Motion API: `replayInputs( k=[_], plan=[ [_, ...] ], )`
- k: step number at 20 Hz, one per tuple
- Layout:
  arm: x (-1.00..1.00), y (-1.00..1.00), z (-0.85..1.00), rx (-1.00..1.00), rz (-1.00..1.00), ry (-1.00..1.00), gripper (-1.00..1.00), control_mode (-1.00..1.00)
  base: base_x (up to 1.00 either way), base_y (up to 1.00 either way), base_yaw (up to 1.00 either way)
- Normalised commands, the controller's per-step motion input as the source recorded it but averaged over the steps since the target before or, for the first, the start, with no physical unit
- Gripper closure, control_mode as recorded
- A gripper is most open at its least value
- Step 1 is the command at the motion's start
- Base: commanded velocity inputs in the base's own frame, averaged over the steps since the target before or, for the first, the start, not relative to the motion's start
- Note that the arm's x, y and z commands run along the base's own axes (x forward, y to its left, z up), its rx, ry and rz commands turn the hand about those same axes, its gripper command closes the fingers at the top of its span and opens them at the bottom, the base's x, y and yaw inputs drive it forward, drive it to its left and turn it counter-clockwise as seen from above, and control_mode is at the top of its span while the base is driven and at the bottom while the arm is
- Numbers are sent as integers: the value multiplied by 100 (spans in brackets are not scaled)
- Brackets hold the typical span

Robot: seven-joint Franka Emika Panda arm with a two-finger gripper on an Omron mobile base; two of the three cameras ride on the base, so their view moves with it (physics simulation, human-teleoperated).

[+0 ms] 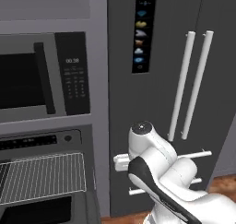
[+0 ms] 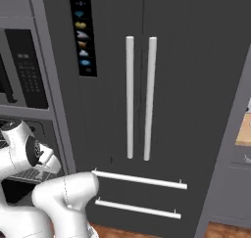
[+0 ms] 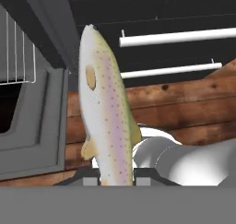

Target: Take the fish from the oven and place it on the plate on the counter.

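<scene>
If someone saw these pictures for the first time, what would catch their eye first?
Probably the speckled fish, standing up in the hand view, clamped between the gripper fingers. Next, the dark fridge with its two tall white handles, and the open oven with its wire rack at lower left.

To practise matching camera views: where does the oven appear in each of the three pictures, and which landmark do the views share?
Left base view: the oven is at the lower left, wire rack showing, under the microwave.
Right base view: the oven is at the left edge, partly behind the arm.
Hand view: the oven runs along the left side.
Shared landmark: the fridge's upper drawer handle, a white horizontal bar.
</scene>
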Motion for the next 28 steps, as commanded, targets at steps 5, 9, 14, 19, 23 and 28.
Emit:
replayInputs(
  k=[5, 9, 14, 19, 23, 28],
  plan=[
    [0, 0, 0, 0, 0, 0, 100, 100, -38, -100, -6],
    [0, 0, 0, 0, 0, 0, 100, 100, -84, -100, -6],
    [0, 0, 0, 0, 0, 0, 100, 100, -48, -100, -5],
    [0, 0, 0, 0, 0, 0, 100, 100, 2, -100, -4],
    [0, 0, 0, 0, 0, 0, 100, 100, 28, -100, -2],
    [0, 0, 0, 0, 0, 0, 100, 100, 68, -100, 0]
  ],
)
